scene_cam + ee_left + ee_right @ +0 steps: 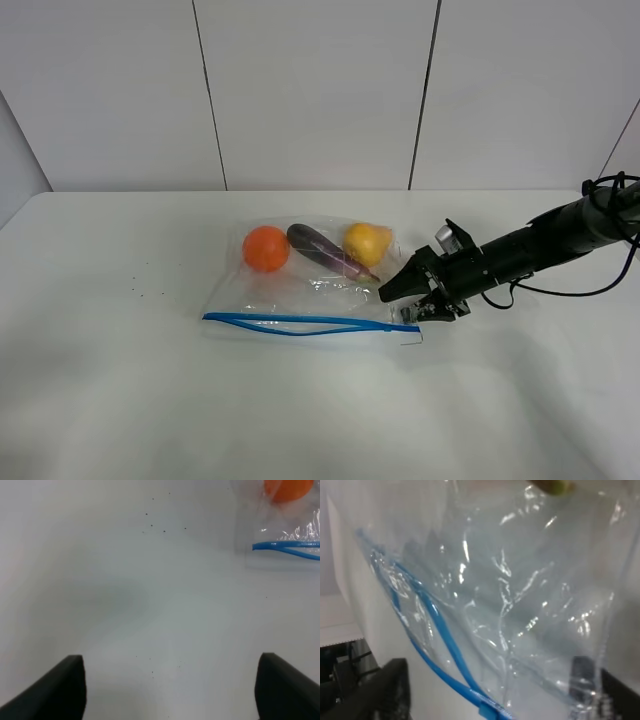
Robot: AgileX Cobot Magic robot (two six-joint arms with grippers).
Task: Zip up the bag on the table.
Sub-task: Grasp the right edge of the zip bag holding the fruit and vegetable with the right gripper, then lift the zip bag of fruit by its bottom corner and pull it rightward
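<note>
The bare white table (320, 420) fills the lower part of the exterior high view, and the bag (300, 295) is laid flat a little below the frame's centre. Its blue zipper strip (300, 322) runs along the lower edge; the two tracks are seen parted over the middle stretch and joined towards the right end. An orange (265, 248), a purple eggplant (325, 252) and a yellow fruit (366, 243) are lined up inside along the upper edge. The right arm (540, 240) is stretched in low from the right edge of the frame, nearly level with the tabletop, and the right gripper (400, 300) is brought to the bag's lower right corner. In the right wrist view its dark fingers (390, 690) are spread wide, with clear plastic and the zipper end between them. The left gripper (170, 690) is held over bare table, its fingers (55, 687) wide apart, the bag's corner at the upper right of that view.
</note>
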